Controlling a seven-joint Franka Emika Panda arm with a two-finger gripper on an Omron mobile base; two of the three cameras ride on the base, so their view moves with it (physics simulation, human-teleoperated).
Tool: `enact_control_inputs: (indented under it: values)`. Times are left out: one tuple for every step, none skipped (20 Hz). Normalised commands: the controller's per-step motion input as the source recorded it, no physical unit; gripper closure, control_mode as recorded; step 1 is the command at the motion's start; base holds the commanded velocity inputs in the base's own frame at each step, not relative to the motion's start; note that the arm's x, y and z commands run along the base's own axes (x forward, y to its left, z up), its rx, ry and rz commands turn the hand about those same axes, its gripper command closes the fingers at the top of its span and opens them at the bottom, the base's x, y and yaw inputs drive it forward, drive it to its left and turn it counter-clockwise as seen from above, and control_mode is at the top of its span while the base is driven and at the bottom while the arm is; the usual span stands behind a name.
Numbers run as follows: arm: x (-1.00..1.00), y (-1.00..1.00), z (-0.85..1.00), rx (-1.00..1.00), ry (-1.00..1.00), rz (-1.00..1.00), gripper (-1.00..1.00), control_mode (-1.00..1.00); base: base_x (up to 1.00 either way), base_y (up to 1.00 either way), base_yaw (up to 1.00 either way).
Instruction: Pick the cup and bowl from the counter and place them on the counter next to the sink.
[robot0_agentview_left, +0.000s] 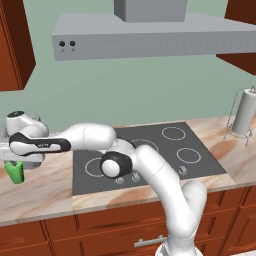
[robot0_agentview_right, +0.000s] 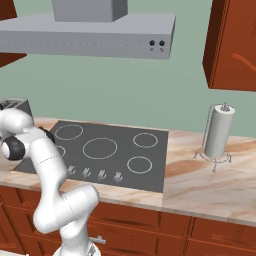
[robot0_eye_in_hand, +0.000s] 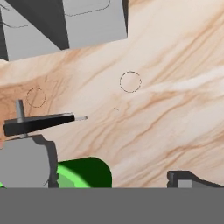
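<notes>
Beige-pink marbled stone surface: small bright green tapered cup standing under hand, fingers apart. Alignment apparently off-centre; centre before closing.

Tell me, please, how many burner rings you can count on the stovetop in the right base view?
4 show whole: back left, centre, back right, front right. The arm partly covers a fifth at the left edge and may hide more.

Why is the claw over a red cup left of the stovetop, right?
Wrong colour: the cup is green, not red, as the left base view shows. It does stand on the counter left of the stovetop, with the claw above it.
</notes>
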Motion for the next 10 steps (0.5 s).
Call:
enact_control_inputs:
  values:
    - [0.0,0.0,-0.2,0.0,0.0,0.0,-1.0,-1.0,0.0,0.0,0.0]
    - [0.0,0.0,-0.24,0.0,0.0,0.0,-1.0,-1.0,0.0,0.0,0.0]
    - [0.0,0.0,-0.24,0.0,0.0,0.0,-1.0,-1.0,0.0,0.0,0.0]
    - [0.0,0.03,-0.11,0.0,0.02,0.01,-1.0,-1.0,0.0,0.0,0.0]
    - [0.0,0.0,0.0,0.0,0.02,0.0,-1.0,-1.0,0.0,0.0,0.0]
    - [0.0,0.0,0.0,0.0,0.01,0.0,-1.0,-1.0,0.0,0.0,0.0]
    - [0.0,0.01,0.0,0.0,0.0,0.0,-1.0,-1.0,0.0,0.0,0.0]
    - [0.0,0.0,0.0,0.0,0.0,0.0,-1.0,-1.0,0.0,0.0,0.0]
    - [0.0,0.0,0.0,0.0,0.0,0.0,-1.0,-1.0,0.0,0.0,0.0]
    - [0.0,0.0,0.0,0.0,0.0,0.0,1.0,-1.0,0.0,0.0,0.0]
